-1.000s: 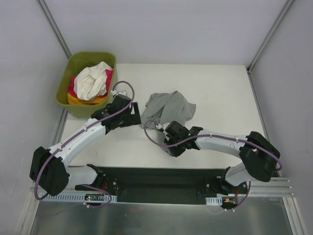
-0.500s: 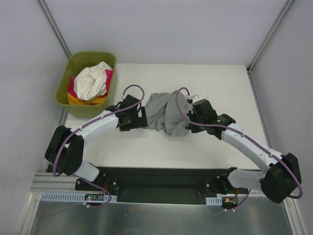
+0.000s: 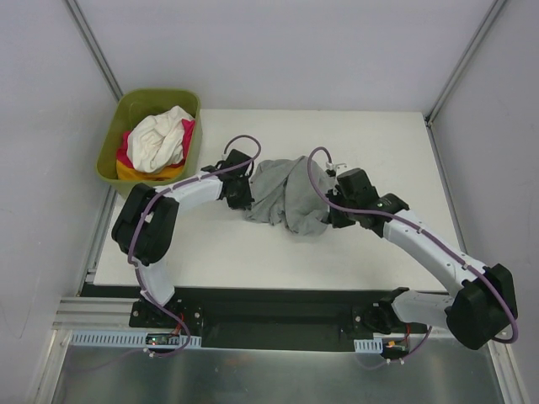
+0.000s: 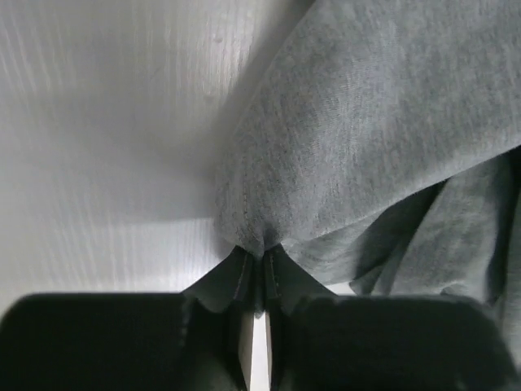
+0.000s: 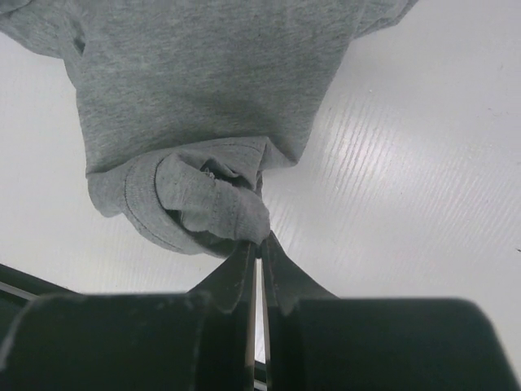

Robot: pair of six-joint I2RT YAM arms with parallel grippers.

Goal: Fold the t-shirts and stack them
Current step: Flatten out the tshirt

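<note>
A heather grey t-shirt (image 3: pixel 286 195) lies crumpled on the white table, between my two grippers. My left gripper (image 3: pixel 242 192) is shut on its left edge; the cloth (image 4: pixel 350 147) bunches at the tips of the left gripper (image 4: pixel 260 254). At the shirt's right side my right gripper (image 3: pixel 335 212) is shut on a sleeve hem, and the grey fabric (image 5: pixel 203 122) hangs from the closed tips of the right gripper (image 5: pixel 259 243). White (image 3: pixel 160 139), magenta-pink (image 3: pixel 187 128) and orange-yellow (image 3: pixel 139 172) t-shirts lie heaped in the tub.
The olive-green plastic tub (image 3: pixel 126 109) stands on the table's far left corner. Both arms reach inward over the white table (image 3: pixel 379 143). Grey walls close in the back and sides.
The left gripper moved right to the grey shirt's left edge and shut on it. The right arm swung from the shirt's near edge to its right side, keeping hold of the cloth.
</note>
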